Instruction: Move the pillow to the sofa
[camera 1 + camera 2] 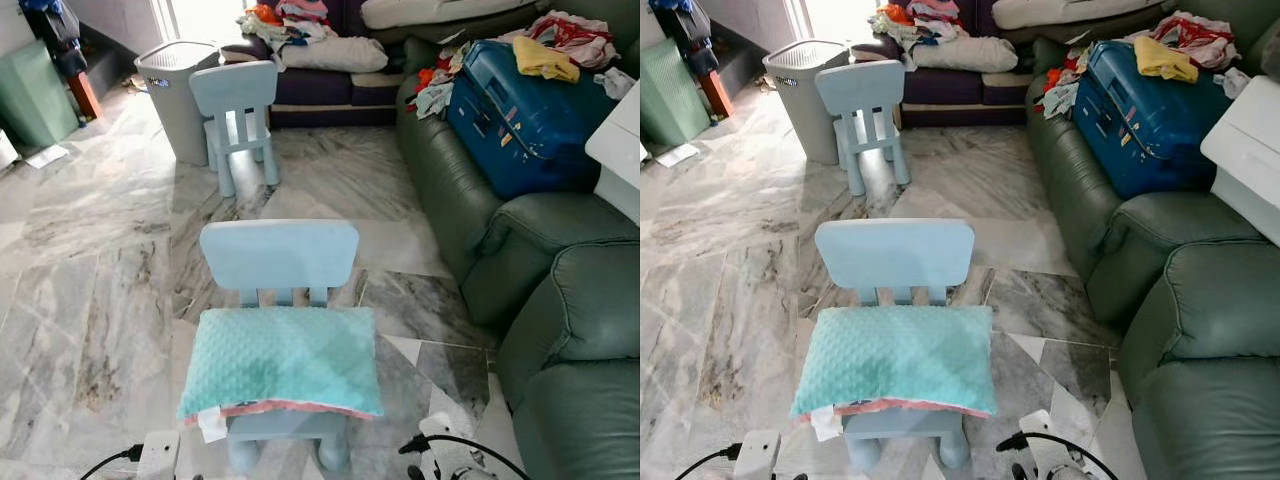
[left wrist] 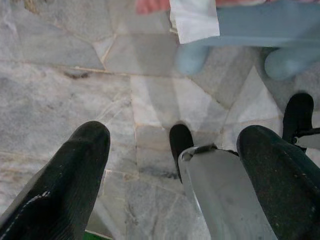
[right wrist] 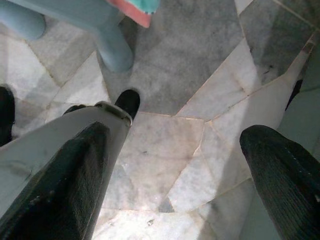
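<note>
A teal dotted pillow [image 1: 282, 362] with a pink hem lies flat on the seat of a small light-blue chair [image 1: 279, 253] right in front of me. Its white tag [image 2: 192, 20] hangs over the seat's front edge. The green leather sofa [image 1: 545, 300] runs along the right side. Both arms hang low on either side of the chair. My left gripper [image 2: 176, 135] is open over the marble floor, short of the chair's legs [image 2: 192, 60]. My right gripper [image 3: 175, 137] is open too, below the pillow's corner [image 3: 135, 10], holding nothing.
A blue suitcase [image 1: 520, 110] and loose clothes [image 1: 545, 58] cover the sofa's far section. A second blue chair [image 1: 235, 100] and a grey laundry basket [image 1: 175, 75] stand further back. A dark sofa [image 1: 330, 90] piled with clothes lines the far wall. A white object [image 1: 620, 140] juts in at right.
</note>
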You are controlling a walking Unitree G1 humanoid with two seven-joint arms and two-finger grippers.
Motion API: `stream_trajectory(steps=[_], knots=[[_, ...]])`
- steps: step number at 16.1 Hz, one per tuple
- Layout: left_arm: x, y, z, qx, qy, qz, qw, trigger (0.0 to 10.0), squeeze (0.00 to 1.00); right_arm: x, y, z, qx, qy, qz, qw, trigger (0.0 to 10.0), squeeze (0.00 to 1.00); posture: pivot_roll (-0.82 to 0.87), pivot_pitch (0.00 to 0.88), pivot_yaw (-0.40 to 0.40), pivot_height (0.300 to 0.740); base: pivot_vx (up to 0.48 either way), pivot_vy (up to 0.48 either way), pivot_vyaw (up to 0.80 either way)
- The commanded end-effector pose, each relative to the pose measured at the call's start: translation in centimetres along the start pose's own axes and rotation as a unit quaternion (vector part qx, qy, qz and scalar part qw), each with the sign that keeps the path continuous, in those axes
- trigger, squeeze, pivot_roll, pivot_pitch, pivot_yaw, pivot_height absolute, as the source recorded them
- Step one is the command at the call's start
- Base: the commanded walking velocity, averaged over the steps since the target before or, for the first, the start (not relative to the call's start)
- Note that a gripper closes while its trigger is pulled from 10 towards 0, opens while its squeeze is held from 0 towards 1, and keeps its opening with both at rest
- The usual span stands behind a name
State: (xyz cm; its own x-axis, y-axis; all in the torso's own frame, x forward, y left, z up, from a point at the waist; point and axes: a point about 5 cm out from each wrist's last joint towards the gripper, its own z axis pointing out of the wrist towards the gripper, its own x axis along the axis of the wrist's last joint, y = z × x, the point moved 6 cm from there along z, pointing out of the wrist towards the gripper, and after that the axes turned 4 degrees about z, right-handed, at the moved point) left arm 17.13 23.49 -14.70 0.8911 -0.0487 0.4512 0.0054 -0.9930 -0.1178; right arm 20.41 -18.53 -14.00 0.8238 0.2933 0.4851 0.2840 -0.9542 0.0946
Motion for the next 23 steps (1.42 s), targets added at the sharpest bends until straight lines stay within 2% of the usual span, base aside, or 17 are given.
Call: stream_trajectory(steps=[1,10,13,15,19,20,21,23], knots=[[-0.2,0.1,0.0,0.001,0.0,0.003,1.0,10.0,0.0,0.0,0.2,-0.1,-0.001,0.003,0.01,1.0,10.0,0.0,-0.11,0.068,-0.018,0.74,0.0,0.0,0.0],[-0.4,0.5,0.0,-0.002,-0.003,0.002,1.0,10.0,0.0,-0.4,0.3,-0.1,-0.002,0.0,0.011,1.0,10.0,0.0,-0.12,0.083,-0.019,0.74,0.0,0.0,0.0],[-0.1,0.2,0.0,0.008,0.001,0.012,1.0,10.0,0.0,-0.2,0.3,-0.1,-0.005,0.004,0.01,1.0,10.0,0.0,-0.12,0.077,-0.019,0.74,0.0,0.0,0.0],[1.8,-1.3,-0.1,0.023,0.038,-0.004,0.999,10.0,0.0,0.3,0.7,-0.2,-0.025,0.027,0.044,0.998,10.0,0.0,-0.11,0.076,-0.023,0.74,0.0,0.0,0.0],[5.2,-3.5,-0.5,0.03,0.101,-0.035,0.994,10.0,0.0,1.6,1.8,-0.5,-0.07,0.082,0.082,0.991,10.0,0.0,-0.12,0.067,-0.02,0.74,0.0,0.0,0.0],[6.6,-3.6,-0.6,0.023,0.127,-0.034,0.991,10.0,0.0,4.3,3.8,-0.9,-0.078,0.132,0.094,0.984,10.0,0.0,-0.12,0.062,-0.02,0.74,0.0,0.0,0.0],[7.2,-3.6,-0.7,0.02,0.138,-0.035,0.99,10.0,0.0,5.6,4.7,-1.2,-0.08,0.155,0.097,0.98,10.0,0.0,-0.12,0.062,-0.02,0.74,0.0,0.0,0.0],[10.4,-3.2,-1.3,-0.001,0.2,-0.03,0.979,10.0,0.0,9.1,6.2,-2.3,-0.081,0.226,0.105,0.965,10.0,0.0,-0.12,0.048,-0.022,0.74,0.0,0.0,0.0]])
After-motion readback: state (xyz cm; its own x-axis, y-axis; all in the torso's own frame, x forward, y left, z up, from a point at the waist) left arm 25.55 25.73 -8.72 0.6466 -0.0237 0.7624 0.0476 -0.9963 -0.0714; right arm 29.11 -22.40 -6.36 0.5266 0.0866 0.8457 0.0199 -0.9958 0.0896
